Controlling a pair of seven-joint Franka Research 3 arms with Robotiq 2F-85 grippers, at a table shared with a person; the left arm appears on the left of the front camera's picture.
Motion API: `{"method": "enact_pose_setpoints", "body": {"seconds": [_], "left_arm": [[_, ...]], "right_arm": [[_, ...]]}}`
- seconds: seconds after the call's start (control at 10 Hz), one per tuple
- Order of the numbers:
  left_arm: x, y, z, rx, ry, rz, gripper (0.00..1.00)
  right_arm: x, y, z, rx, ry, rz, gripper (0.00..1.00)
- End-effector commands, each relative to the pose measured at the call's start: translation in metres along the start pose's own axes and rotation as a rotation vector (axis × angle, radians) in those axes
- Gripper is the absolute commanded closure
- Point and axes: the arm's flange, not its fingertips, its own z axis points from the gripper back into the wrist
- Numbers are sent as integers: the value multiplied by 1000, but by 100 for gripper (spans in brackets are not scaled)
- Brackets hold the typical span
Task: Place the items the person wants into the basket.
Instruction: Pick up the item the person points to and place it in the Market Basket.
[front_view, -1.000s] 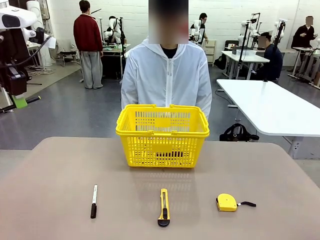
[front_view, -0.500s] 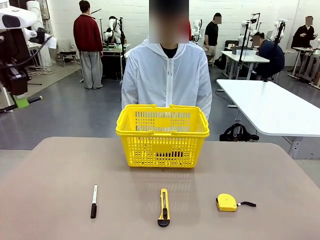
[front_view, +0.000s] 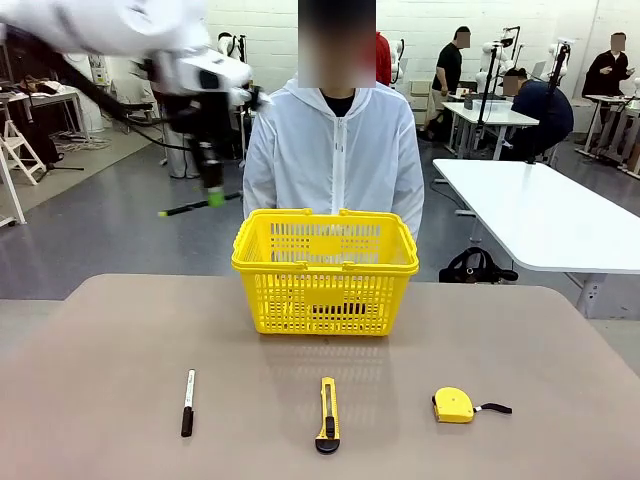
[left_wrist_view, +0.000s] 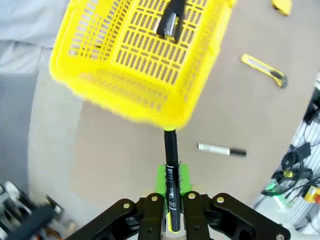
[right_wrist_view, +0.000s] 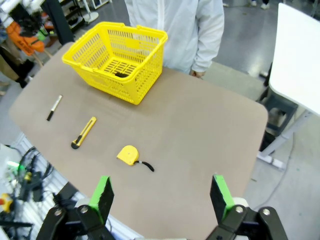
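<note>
- The left arm has swung in from the far left edge. Its left gripper (front_view: 213, 195) now hangs high, just left of the basket (front_view: 325, 268) and in front of the person (front_view: 335, 150).
- That gripper is clamped shut on the pen (front_view: 185, 208), which sticks out sideways from the green pads. In the wrist view its tip points at the basket's rim.
- I'd say the carry is nearly done. The pen looks not quite above the opening, so a little more travel, then the release.
- The tape measure (front_view: 453, 405) hasn't moved. It lies on the tabletop (front_view: 100, 340) at the near right, so it would be next.
- The right gripper (right_wrist_view: 161, 190) hangs with jaws wide and empty, high above the tabletop.
- The basket is glossy yellow plastic with lattice walls, and something dark lies on its floor; I can't tell what.
- The pen is slim, black and smooth. The tape measure is a rounded yellow puck with a thin black strap.
- The marker (front_view: 187, 402) and utility knife (front_view: 327, 414) lie untouched on the matte tan surface.
</note>
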Motion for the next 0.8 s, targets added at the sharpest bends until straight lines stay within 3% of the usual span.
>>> {"method": "enact_pose_setpoints", "body": {"seconds": [0.0,0.4,0.7], "left_arm": [[40,25,-5,-14,8,-95,89],[107,18,-65,0,14,-277,89],[119,23,-105,-10,-10,-329,89]], "right_arm": [[2,-2,0,11,0,1,0],[2,-2,0,11,0,1,0],[2,-2,0,11,0,1,0]]}}
